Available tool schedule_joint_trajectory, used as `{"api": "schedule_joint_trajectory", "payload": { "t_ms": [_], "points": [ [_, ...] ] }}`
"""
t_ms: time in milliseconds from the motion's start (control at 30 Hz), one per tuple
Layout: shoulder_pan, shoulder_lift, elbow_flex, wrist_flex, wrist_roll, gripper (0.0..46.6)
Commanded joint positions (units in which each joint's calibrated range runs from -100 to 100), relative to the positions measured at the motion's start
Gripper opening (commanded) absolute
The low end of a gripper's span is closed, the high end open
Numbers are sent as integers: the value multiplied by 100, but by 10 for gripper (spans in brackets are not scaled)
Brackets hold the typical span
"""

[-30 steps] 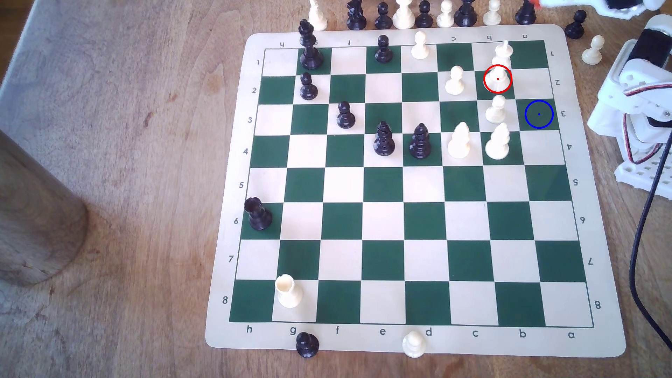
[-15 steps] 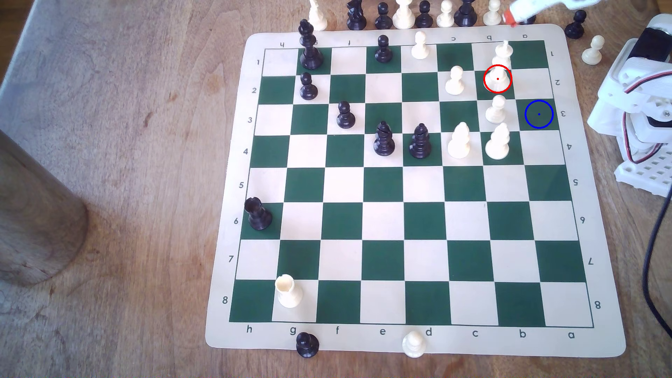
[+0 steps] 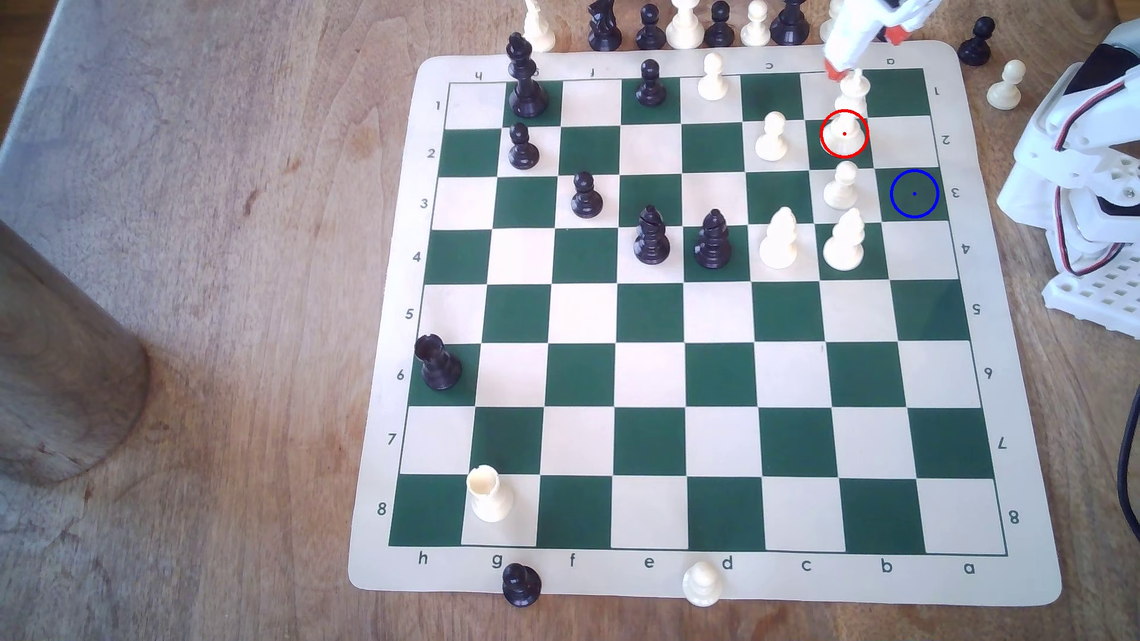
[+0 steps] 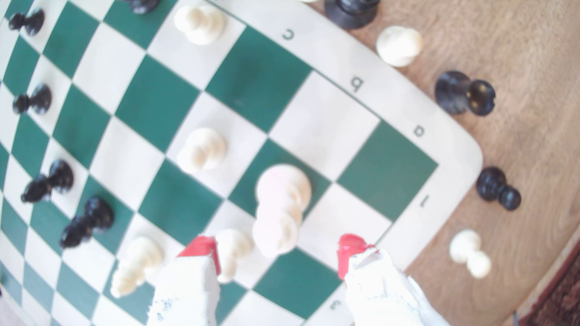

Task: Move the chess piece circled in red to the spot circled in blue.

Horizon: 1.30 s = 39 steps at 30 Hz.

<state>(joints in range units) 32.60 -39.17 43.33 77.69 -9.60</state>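
The chess piece circled in red (image 3: 848, 117) is a tall cream-white piece standing upright on a green square near the far right corner of the board. In the wrist view the same piece (image 4: 282, 200) stands just ahead of the two red fingertips (image 4: 201, 250), roughly centred on the gap between them. My gripper (image 3: 865, 54) hangs open above the board's far edge, just behind the piece's top, with nothing held. The spot circled in blue (image 3: 914, 193) is a bare green square one column to the exterior view's right and one row nearer.
White pawns (image 3: 840, 185) (image 3: 771, 135) and two white bishops (image 3: 844, 240) (image 3: 778, 237) crowd the circled piece. Captured pieces (image 3: 685, 24) line the table behind the board. A black pawn (image 3: 978, 40) and a white pawn (image 3: 1005, 83) stand off its corner. The arm's base (image 3: 1086, 185) is at the right.
The gripper has swung in from the exterior view's upper right edge, down and to the left, until it is just behind the circled piece's top. No chess piece has moved.
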Motion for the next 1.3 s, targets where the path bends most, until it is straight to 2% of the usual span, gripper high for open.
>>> {"api": "schedule_joint_trajectory", "payload": {
  "t_ms": [0, 367, 667, 1267],
  "points": [
    [108, 97, 9, -300, 39, 228],
    [6, 471, 499, -857, 5, 201],
    [-276, 462, 662, -996, -98, 200],
    [-377, 538, 1006, -1504, -122, 198]
  ]
}}
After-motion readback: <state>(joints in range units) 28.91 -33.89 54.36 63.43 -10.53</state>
